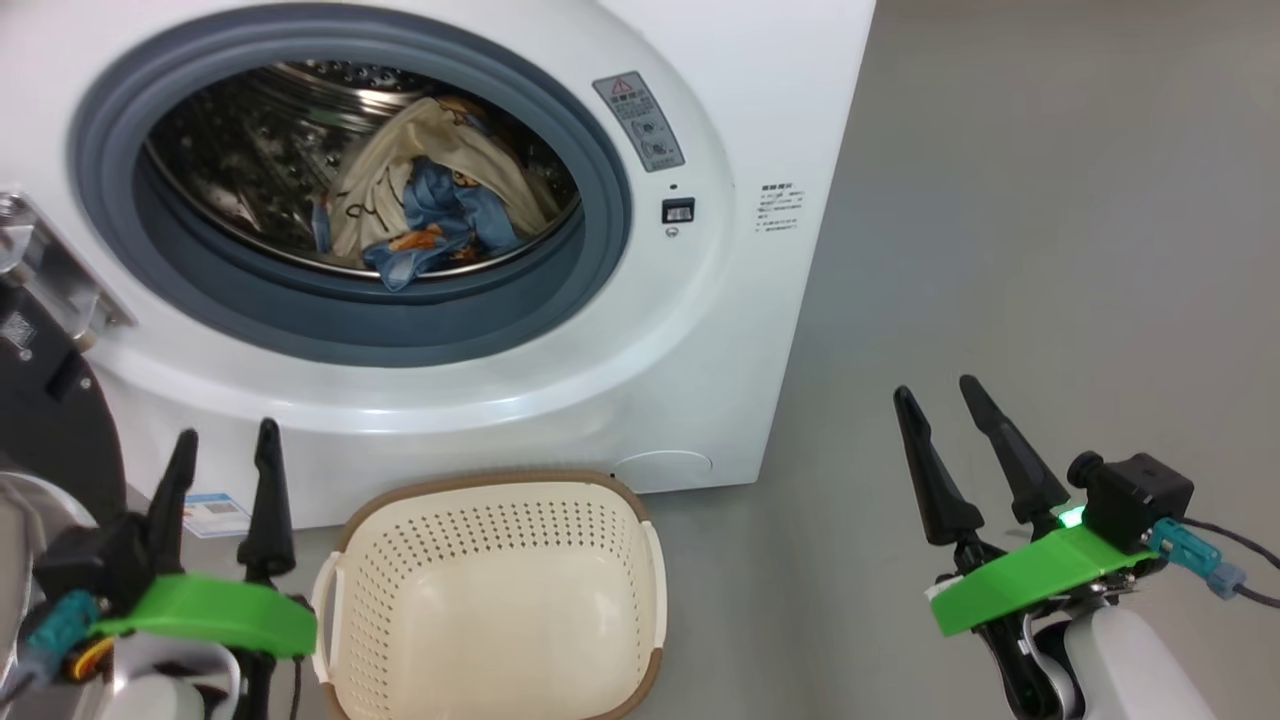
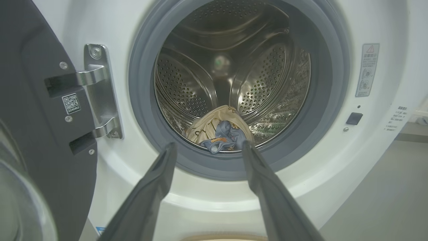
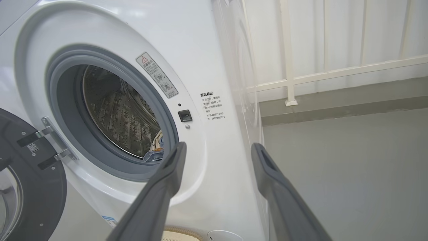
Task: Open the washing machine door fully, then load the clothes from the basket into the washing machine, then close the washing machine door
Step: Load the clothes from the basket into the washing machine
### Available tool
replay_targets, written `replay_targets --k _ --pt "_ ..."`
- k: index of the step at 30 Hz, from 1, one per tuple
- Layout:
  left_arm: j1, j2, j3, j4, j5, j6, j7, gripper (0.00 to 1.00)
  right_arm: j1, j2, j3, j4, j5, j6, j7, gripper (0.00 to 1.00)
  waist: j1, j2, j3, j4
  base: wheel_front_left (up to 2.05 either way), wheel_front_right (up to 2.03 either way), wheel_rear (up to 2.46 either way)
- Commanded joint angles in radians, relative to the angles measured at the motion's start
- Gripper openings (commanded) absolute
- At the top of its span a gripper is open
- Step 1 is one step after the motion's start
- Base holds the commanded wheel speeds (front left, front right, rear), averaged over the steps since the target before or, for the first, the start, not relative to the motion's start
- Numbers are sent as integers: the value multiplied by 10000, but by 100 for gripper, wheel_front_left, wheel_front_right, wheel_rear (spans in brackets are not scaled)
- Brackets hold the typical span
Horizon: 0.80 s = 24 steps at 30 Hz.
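The white washing machine (image 1: 760,120) stands with its round black door (image 1: 45,420) swung open to the left. The cream and light blue clothes (image 1: 430,200) lie inside the steel drum, behind the grey-blue gasket (image 1: 400,330). The cream basket (image 1: 500,482) sits on the floor before the machine with nothing in it. My left gripper (image 1: 227,432) is open beside the basket's left side, holding nothing. My right gripper (image 1: 936,387) hangs open over the floor, right of the machine. In the left wrist view the left gripper (image 2: 209,144) points at the clothes (image 2: 217,130).
Grey floor (image 1: 1050,250) stretches to the right of the machine. The door's steel hinge (image 2: 100,93) sits on the left of the opening. A white railing (image 3: 291,80) runs along the wall past the machine. The door latch slot (image 1: 678,211) is right of the gasket.
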Motion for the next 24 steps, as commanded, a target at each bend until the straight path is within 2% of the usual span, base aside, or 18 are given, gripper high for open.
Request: replay_targets --k 1,10,24 --pt "95 189 392 -499 180 67 -36 100 70 -67 177 -256 37 16 -48 100 0 0 -121 90 0 0 0" --pt "1036 -168 477 -1359 605 177 -36 100 208 -225 119 -312 24 16 -48 100 0 0 -278 151 0 0 0" --pt "1266 -457 639 -1595 831 149 -36 100 263 -350 94 -369 -69 16 -48 100 0 0 -391 190 0 0 0"
